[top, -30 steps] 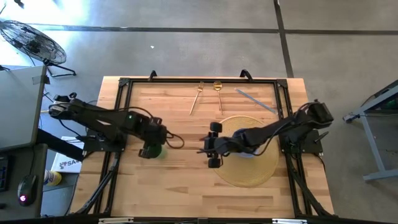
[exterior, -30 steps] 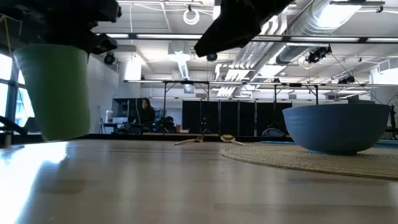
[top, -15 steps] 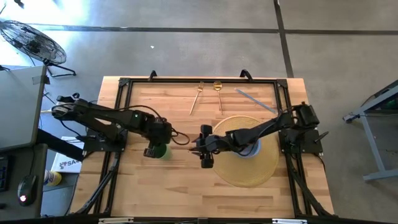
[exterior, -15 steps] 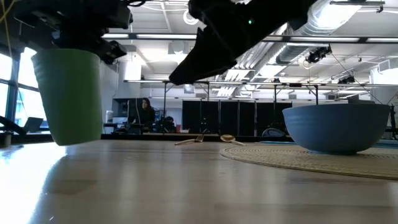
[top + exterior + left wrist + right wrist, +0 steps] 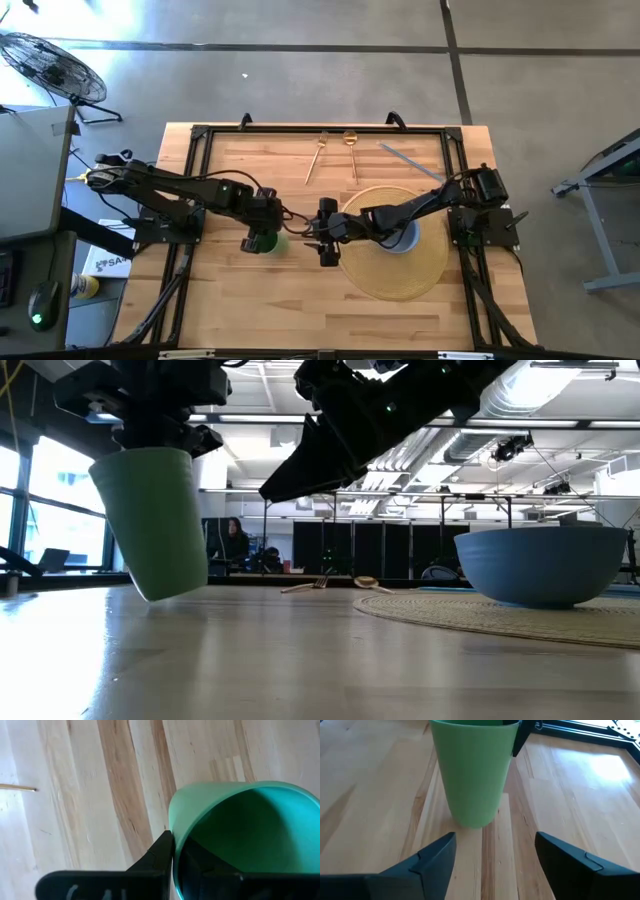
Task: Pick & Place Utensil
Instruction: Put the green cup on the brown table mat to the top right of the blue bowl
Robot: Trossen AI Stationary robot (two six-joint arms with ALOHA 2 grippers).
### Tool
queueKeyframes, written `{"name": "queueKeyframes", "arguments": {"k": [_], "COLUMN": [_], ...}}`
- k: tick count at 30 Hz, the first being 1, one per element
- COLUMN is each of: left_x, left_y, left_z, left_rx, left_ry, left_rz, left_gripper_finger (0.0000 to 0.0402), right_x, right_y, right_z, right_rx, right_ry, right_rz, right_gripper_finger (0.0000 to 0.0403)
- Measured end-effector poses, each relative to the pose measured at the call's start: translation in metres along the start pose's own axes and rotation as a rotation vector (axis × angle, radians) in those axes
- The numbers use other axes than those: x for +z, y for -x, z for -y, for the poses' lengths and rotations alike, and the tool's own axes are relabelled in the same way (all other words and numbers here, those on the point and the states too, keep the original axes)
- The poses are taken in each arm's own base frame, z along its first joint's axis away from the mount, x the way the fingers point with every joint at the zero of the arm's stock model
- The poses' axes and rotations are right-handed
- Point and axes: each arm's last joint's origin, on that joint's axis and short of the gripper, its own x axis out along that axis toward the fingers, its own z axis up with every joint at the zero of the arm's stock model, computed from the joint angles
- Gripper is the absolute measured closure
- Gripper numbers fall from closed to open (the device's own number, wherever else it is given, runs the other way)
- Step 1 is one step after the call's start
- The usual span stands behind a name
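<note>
From above, the left hand (image 5: pixel 259 236) grips the rim of a green cup (image 5: pixel 262 242) near the middle of the wooden surface (image 5: pixel 260 300). The right hand (image 5: pixel 326 232) sits just beside the cup, its fingers spread wide, at the edge of a round woven placemat (image 5: pixel 400 272). A blue bowl (image 5: pixel 404 240) stands on that placemat under the right arm. At the far edge lie three utensils, well apart from both hands: a gold fork (image 5: pixel 317 155), a gold spoon (image 5: pixel 351 150) and a silver knife (image 5: pixel 409 161).

At table height, the green cup (image 5: pixel 152 522) hangs tilted, its base barely off the surface, clamped from above by the left hand (image 5: pixel 150 420). The blue bowl (image 5: pixel 540 563) rests on the placemat (image 5: pixel 500 618); the fork (image 5: pixel 305 585) and spoon (image 5: pixel 366 583) lie far back. A person (image 5: pixel 232 545) sits in the room behind.

In the left wrist view, one finger (image 5: pixel 160 855) presses outside the cup (image 5: pixel 240 830) wall, the other inside.

In the right wrist view, both open fingers (image 5: pixel 432 857) point at the cup (image 5: pixel 472 770).
</note>
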Motion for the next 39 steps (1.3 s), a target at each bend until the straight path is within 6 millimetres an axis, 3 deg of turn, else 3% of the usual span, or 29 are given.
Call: {"name": "queueKeyframes", "arguments": {"k": [9,19,28,39], "left_x": [0.003,0.007,0.015,0.030], "left_y": [0.000,-0.007,-0.002,0.018], "left_z": [0.000,-0.003,-0.019,-0.024], "left_rx": [-0.011,-0.008,0.069,0.072], "left_ry": [0.005,0.044,0.076,0.097], "left_rz": [0.034,0.044,0.106,0.160], "left_gripper_finger": [0.0382,0.0308,0.0286,0.0286], "right_x": [0.000,0.000,-0.002,-0.005], "right_y": [0.000,0.000,0.000,-0.005], "right_z": [0.000,0.000,0.000,0.003], "right_rx": [-0.001,-0.008,0.011,-0.016], "right_ry": [-0.001,-0.003,-0.014,-0.123], "right_rz": [0.000,0.000,-0.025,-0.021], "right_gripper_finger": [0.0125,0.0125,0.0124,0.0066]}}
